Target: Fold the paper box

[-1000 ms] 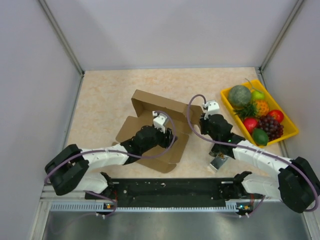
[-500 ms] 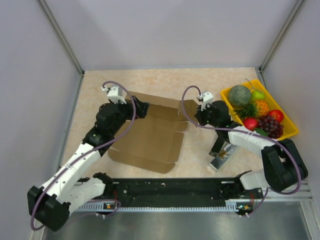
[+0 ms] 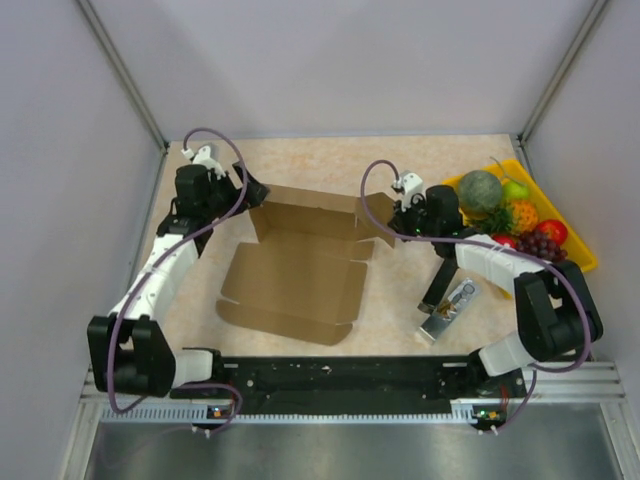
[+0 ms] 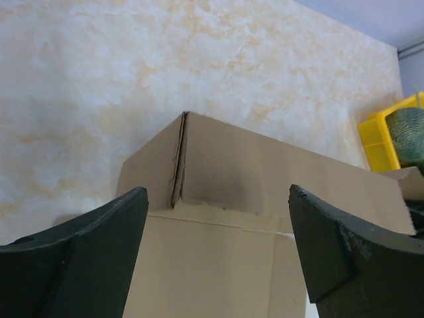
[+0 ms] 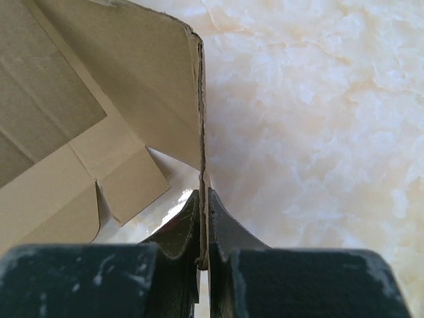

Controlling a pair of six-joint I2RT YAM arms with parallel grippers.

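I see the left pincer spread apart, a raised corner of the paper box just ahead of it; right pincer clamped on the box's upright flap edge; box rests on the bench.

The top camera hangs above and behind the arm bases, tilted down over the whole beige marbled tabletop, walls included. The left wrist camera sits low and close, looking out between the left gripper's fingers at an outer corner of the plain brown cardboard box (a yellow plastic tray edges in at right). The right wrist camera peers along the right gripper, very near the box's edge. All three views share that box.
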